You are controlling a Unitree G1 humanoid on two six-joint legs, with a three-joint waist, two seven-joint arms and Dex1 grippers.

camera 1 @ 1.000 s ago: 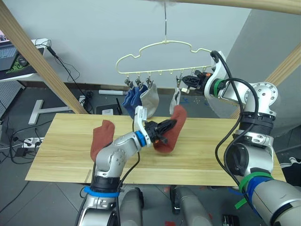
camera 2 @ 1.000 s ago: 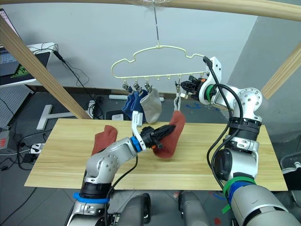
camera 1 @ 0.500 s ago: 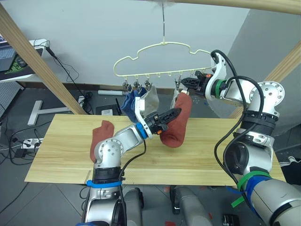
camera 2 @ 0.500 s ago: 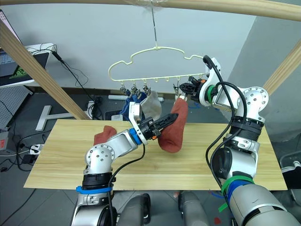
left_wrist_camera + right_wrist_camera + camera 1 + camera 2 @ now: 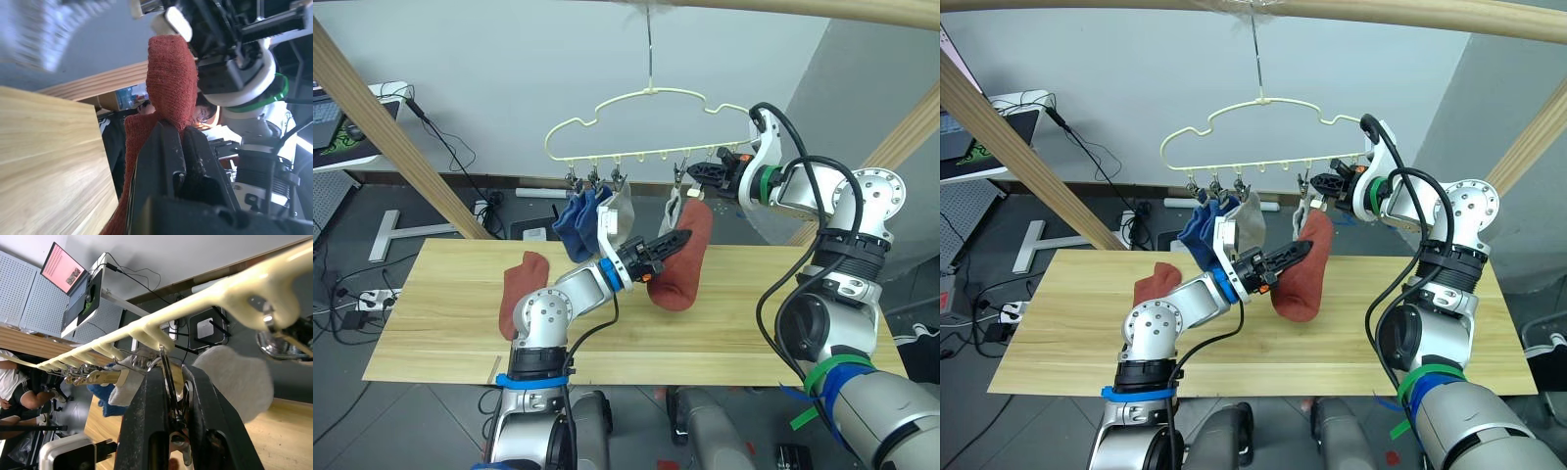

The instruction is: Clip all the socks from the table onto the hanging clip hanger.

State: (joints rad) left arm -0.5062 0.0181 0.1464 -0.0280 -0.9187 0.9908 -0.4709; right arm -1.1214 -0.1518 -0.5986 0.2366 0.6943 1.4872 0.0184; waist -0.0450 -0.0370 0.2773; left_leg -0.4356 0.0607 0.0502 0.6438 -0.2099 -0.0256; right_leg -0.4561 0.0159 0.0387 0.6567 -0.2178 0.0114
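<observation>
- Left gripper (image 5: 677,238) is clamped on a rust-red sock (image 5: 681,260), holding it up off the table (image 5: 450,323) with the sock's top edge right under the clip hanger (image 5: 646,122) bar.
- In the left wrist view the sock's upper end (image 5: 172,73) sticks up past the two fingers, close to the right gripper.
- Right gripper (image 5: 702,172) is at the hanger bar, fingers pinched on a metal clip (image 5: 168,382) (right wrist view shows the clip squeezed between them).
- Already hanging: two blue socks (image 5: 578,217) and a light grey sock (image 5: 622,208) on the left clips, another light grey sock (image 5: 673,208) just beside the raised red one.
- Second rust-red sock (image 5: 522,286) lies flat on the table, left of the left arm.
- Hanger hook hangs from the wooden pole (image 5: 822,10) overhead.
</observation>
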